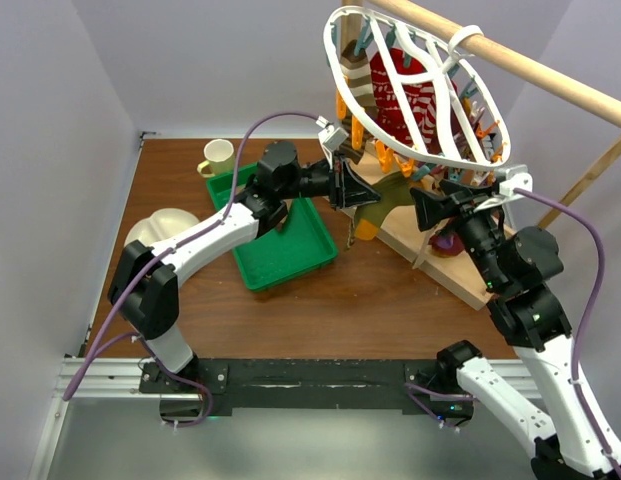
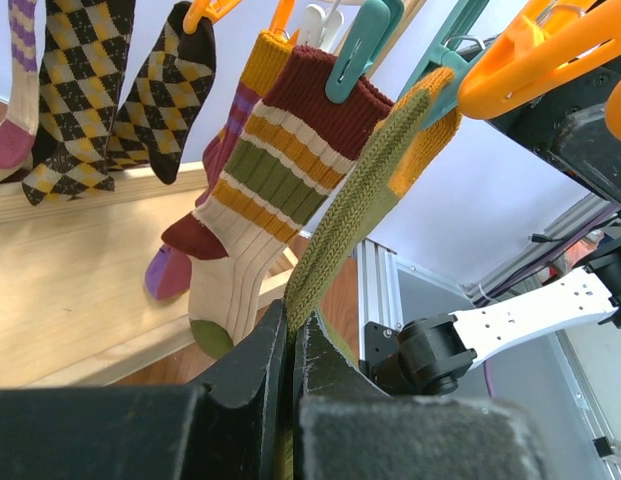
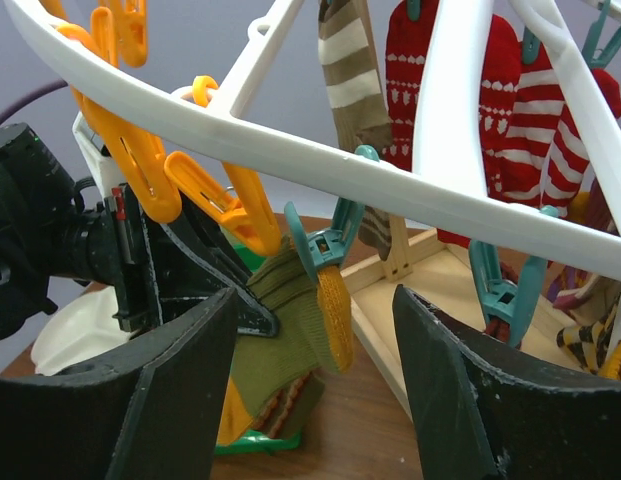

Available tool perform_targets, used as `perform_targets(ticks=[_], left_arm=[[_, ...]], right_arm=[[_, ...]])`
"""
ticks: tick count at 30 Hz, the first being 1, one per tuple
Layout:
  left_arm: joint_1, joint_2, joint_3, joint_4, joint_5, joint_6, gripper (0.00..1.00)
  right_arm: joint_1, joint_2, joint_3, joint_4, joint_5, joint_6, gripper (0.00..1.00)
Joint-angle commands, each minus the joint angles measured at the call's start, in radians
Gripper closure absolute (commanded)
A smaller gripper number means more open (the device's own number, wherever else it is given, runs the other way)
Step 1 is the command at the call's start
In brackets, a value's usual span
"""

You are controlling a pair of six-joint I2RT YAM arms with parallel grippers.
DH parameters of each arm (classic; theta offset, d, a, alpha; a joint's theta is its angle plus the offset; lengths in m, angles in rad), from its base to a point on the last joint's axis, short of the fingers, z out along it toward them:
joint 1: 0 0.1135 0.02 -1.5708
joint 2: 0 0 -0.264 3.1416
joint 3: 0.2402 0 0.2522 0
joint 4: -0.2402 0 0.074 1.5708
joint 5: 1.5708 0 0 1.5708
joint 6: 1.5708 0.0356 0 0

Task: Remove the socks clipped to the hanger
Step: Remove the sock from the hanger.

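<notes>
The hanger (image 3: 390, 180) hangs from a wooden rail (image 1: 550, 75) over the far right corner of the worktop, and nearly the whole job looks undone. Red-and-white socks (image 3: 420, 90), a pair in argyle (image 2: 80, 90) and a cream sock banded in orange and green (image 2: 260, 200) all dangle from their clips. The left gripper (image 2: 292, 350) is pinched tight on the lower part of an olive sock (image 2: 340, 230), which runs taut up to its mustard cuff. That cuff sits in a teal clip (image 3: 330, 245), so this sock is not yet free. The right gripper (image 3: 312, 295) faces that same clip from the other side with its jaws wide and nothing between them, seemingly ready to deal with the clip. A green tray (image 1: 280, 245) sits left of the worktop's middle. I can spot one freed sock in it, though the left arm covers part of it. By my reckoning this is the second sock, or close to it.
</notes>
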Motion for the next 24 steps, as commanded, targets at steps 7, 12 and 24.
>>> perform_targets(ticks=[7, 12, 24], left_arm=[[0.012, -0.032, 0.057, -0.035, 0.029, -0.027, 1.0], [0.012, -0.035, 0.059, -0.047, 0.029, -0.023, 1.0], [0.012, -0.039, 0.054, -0.063, 0.02, -0.018, 1.0]], right_arm=[[-0.005, 0.045, -0.024, 0.161, 0.033, 0.026, 0.36], [-0.006, 0.087, -0.022, 0.238, 0.016, 0.052, 0.37], [-0.005, 0.096, -0.04, 0.332, 0.043, 0.069, 0.57]])
